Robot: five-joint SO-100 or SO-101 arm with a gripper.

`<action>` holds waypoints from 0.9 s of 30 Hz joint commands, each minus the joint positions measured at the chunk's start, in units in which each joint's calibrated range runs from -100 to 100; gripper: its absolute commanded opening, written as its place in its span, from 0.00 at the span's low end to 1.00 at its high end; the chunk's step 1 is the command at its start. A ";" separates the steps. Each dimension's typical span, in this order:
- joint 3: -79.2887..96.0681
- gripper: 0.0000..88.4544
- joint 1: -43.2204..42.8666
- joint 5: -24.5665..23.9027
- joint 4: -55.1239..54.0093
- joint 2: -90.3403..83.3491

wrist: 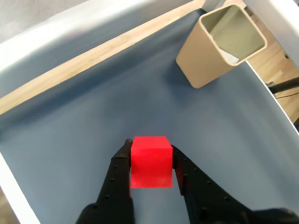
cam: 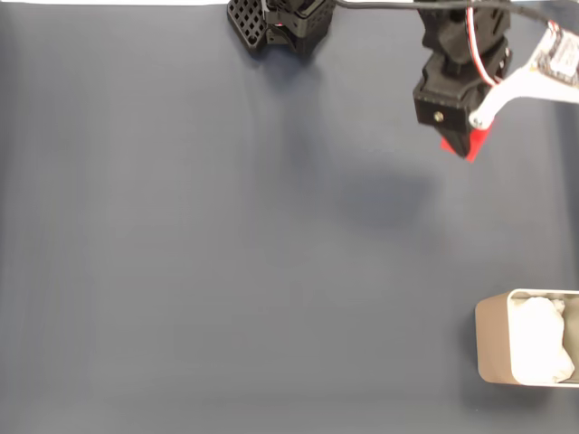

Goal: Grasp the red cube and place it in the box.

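- Fingers (wrist: 151,161) clench the cube (wrist: 150,161) between them, raised above the dark blue surface (cam: 199,253).
- Cube (cam: 466,143) pokes out under the arm near the fixed view's top right.
- Box (cam: 493,339) sits well apart, at the lower right edge; its white lining (cam: 541,351) shows.

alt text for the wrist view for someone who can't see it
A black gripper holds a red cube between its two fingers above a dark blue-grey mat. A beige box stands ahead at the upper right, opening in view.
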 commanded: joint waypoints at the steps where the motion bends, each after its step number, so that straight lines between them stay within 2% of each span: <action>1: -8.21 0.05 1.59 -0.73 -1.38 3.13; 14: -32.20 0.05 8.33 -2.10 -3.10 20.38; 27: -52.55 0.05 11.17 -3.81 -3.34 35.45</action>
